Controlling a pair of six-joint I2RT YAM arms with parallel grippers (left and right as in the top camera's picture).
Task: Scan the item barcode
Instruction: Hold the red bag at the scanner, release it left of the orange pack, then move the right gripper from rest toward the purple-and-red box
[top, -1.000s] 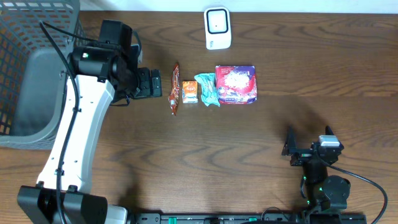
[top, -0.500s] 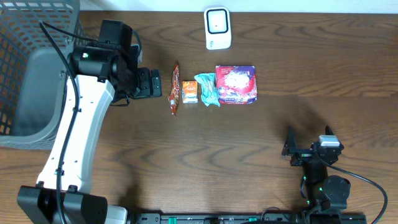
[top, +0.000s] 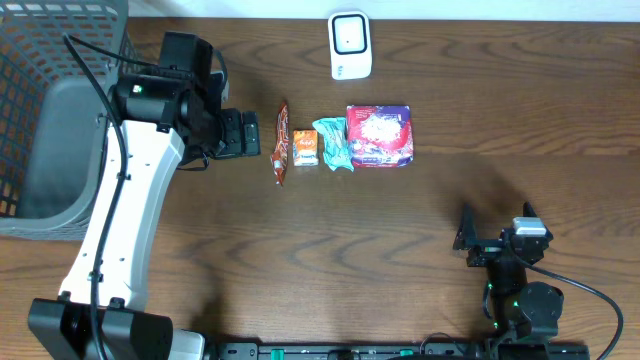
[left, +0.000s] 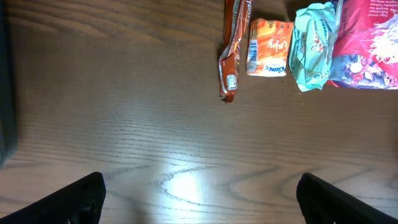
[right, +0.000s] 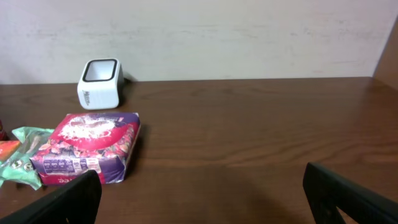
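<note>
Left gripper (top: 244, 133), jaws spread, sits just beside a long brown snack wrapper (top: 281, 142), which heads a row with a small orange carton (top: 305, 147), a crumpled teal packet (top: 334, 143) and a red-and-purple box (top: 380, 135). Right gripper (top: 497, 226), also spread, is well apart. A white box-shaped barcode scanner (top: 350, 45) stands behind the row. A grey mesh basket (top: 30, 60) occupies the worktop's (top: 400, 250) left end.

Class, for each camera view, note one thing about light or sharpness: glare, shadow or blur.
Left wrist: a pale glare patch on the table; the fingers are dark and soft-edged. Right wrist: even light, the box sharp, a soft shadow on its right. Overhead: sharp, with faint arm shadows on the wood.
</note>
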